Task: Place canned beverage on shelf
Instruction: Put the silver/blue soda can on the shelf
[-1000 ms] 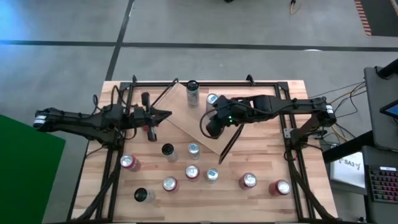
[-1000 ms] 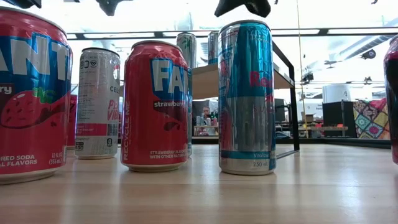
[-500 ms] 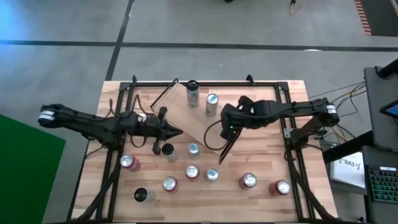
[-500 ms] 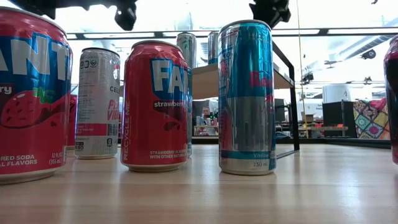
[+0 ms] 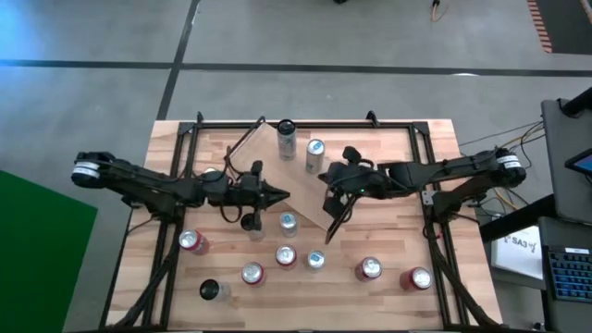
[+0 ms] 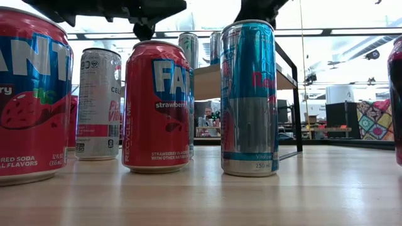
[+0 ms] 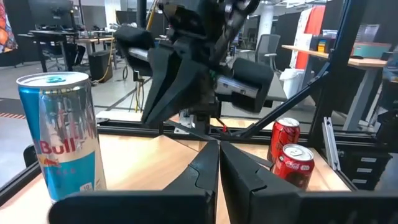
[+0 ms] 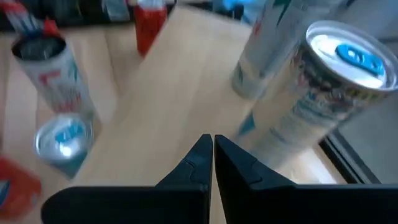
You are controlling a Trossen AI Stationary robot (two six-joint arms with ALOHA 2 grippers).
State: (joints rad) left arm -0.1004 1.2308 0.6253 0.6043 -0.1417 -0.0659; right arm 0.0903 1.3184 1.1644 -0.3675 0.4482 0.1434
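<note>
**Both grippers empty above the shelf, loose cans toward the near edge**

We start at the table's (image 5: pixel 435 148) near edge, where most of the loose cans stand upright, long axes vertical: red ones near the left and right near corners, mostly red ones between. Just inward from that row stand a dark-topped can (image 5: pixel 249 223) and a silver-and-blue can (image 5: pixel 288 221). We judge these two the likeliest next picks, since they sit almost directly under our left gripper (image 5: pixel 280 195), slightly to its near side.

The left arm reaches in level from the left edge, its gripper pointing toward the table's middle, fingers pressed together and holding nothing. It is the nearer arm to those cans; to take one it would have to spread its fingers and drop toward the near side.

The right gripper (image 5: pixel 326 176) comes in from the right edge, also pressed together and empty, hovering over the shelf (image 5: pixel 301 190), which lies at an angle across the table's middle.

Farthest, toward the far edge, two cans (image 5: pixel 286 139) already stand upright on the shelf plank.
</note>
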